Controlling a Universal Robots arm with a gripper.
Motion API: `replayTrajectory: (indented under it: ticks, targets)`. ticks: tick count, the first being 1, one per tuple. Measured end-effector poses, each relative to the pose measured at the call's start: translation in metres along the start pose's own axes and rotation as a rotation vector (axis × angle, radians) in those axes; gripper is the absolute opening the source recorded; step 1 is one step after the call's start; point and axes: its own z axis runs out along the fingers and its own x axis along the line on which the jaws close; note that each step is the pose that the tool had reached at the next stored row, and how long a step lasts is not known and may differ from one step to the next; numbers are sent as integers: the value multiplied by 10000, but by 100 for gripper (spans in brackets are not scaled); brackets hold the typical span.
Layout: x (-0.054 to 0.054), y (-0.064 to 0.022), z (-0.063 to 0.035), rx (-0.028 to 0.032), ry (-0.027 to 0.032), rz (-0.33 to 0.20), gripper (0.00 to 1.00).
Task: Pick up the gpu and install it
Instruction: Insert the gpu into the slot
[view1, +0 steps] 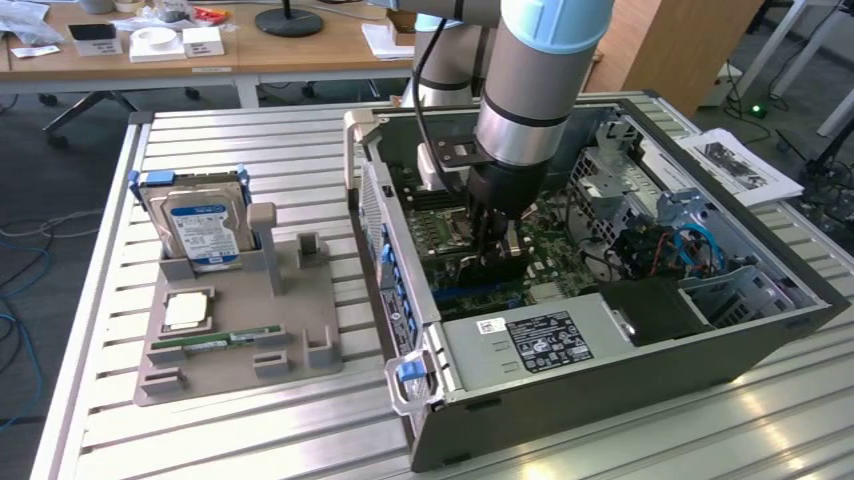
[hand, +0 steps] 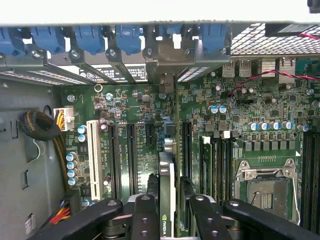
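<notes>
Gripper (hand: 167, 212) jaws clamp partway closed on the gpu (hand: 166, 190), held edge-on so you can align it with the motherboard (hand: 240, 145) slots. Card sits at centre inside the computer case (view1: 747, 330); its bracket end points toward twelve o'clock.

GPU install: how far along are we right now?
Pickup looks done: the gripper is shut on the gpu, held edge-on inside the computer case above the motherboard. In hand: holding it still above the expansion slots. Left: the card isn't seated in a slot yet.
</notes>
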Motion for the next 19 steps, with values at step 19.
replayTrajectory:
  ticks: [19]
  targets:
    - [4, 17, 23, 8, -46, -20, 26]
